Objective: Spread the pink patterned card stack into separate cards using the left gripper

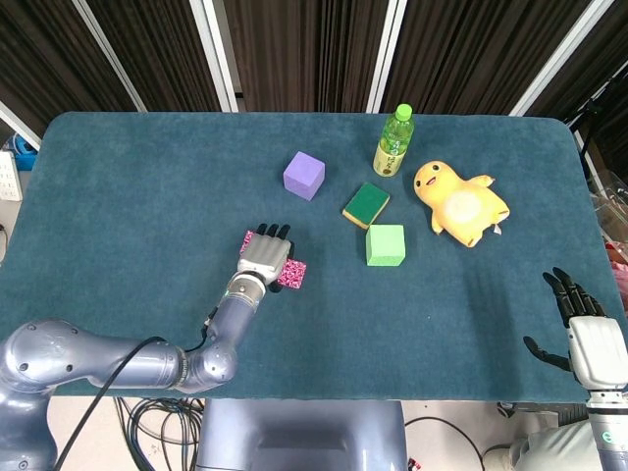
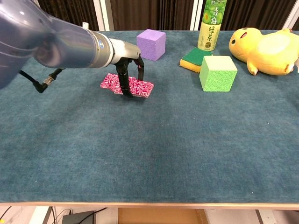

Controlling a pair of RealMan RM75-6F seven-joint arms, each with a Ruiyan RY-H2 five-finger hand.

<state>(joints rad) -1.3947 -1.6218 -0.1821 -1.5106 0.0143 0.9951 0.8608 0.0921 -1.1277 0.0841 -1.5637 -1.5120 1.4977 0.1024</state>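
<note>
Chest view, left hand [image 2: 127, 63] fingertips pressing one fanned pink card stack [image 2: 128, 86], perhaps three cards

Pink patterned card stack [image 2: 133, 87] — flat on the teal cloth, partly fanned sideways into overlapping cards. Speckled magenta faces; its middle hidden under fingertips — edges showing both sides.

Under the silver-grey, black-fingered left hand [image 1: 265, 259] lie pink cards [image 2: 141, 88] speckled dark and white, on a teal tabletop [image 2: 154, 154], with a purple cube [image 1: 304, 175] beyond the hand.
</note>
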